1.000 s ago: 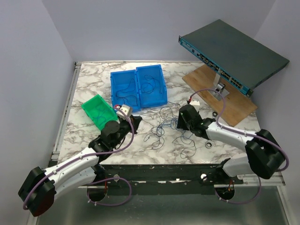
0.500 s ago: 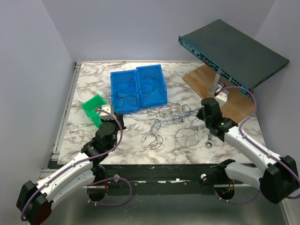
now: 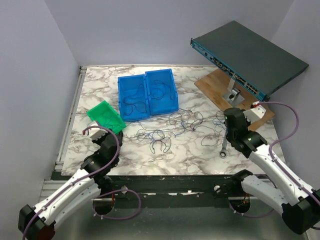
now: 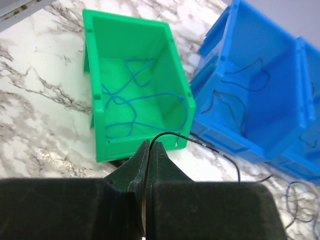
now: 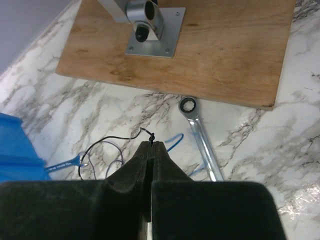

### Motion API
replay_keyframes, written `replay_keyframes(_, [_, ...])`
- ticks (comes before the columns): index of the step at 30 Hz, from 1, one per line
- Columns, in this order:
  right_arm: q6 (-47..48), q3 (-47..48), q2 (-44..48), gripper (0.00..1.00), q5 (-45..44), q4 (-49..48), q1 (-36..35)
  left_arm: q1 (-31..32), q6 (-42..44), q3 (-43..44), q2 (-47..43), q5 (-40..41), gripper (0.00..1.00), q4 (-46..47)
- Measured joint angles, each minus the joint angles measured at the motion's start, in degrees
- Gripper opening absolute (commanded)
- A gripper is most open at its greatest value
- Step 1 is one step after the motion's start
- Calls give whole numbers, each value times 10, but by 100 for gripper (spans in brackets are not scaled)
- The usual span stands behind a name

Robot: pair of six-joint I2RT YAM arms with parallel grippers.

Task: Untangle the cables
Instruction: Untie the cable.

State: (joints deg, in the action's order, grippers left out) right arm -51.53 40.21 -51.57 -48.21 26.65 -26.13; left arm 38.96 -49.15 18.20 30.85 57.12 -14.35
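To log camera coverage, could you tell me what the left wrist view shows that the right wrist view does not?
Only the left wrist: a green bin holding a blue wire, and dark wires lying inside the blue bins. Only the right wrist: the wooden board, a metal stand foot, a silver wrench. Shared: the marble table, and the left gripper and right gripper each shut on a thin dark cable.

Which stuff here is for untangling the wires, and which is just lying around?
For the job: cables; left gripper and right gripper, each pinching a wire; green bin and blue bins, with wires inside.

Just lying about: wrench; wooden board; metal stand; network switch.
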Motion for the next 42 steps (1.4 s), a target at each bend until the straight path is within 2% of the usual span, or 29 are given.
replay_keyframes(3, [18,0,24,1,10,-12,0,-2,51,-23,-31,-24,0,65])
replay_keyframes(5, [45,-1,31,1,42,-24,0,-3,120,-63,-59,-100,0,156])
replay_keyframes(8, [112,-5,33,6,134,-59,1,-3,192,-96,-66,-208,0,231])
replay_keyframes(10, [145,-9,35,1,196,-74,1,-2,222,-96,-56,-262,0,261])
replay_keyframes(12, [170,-13,41,1,244,-82,1,-2,245,-91,-45,-296,0,284])
replay_keyframes(20, [209,12,48,1,327,-88,1,-2,284,-85,-30,-380,0,331])
replay_keyframes(23, [212,42,26,1,417,-95,2,-2,293,-85,-26,-409,0,344])
replay_keyframes(27, [190,16,1,1,607,-156,0,-2,305,-78,13,-470,0,367])
replay_keyframes(28, [179,2,-8,10,649,-176,-8,-2,307,-73,27,-484,0,370])
replay_keyframes(30, [166,-16,-33,61,699,-193,-44,-2,310,-59,60,-507,0,374])
replay_keyframes(31, [162,-18,-46,72,707,-191,-73,-2,311,-55,71,-513,0,374])
replay_keyframes(35, [164,2,-83,79,652,-149,-152,-2,312,-44,100,-538,0,376])
replay_keyframes(42, [156,57,-118,78,348,-101,-138,-2,314,-39,109,-548,0,377])
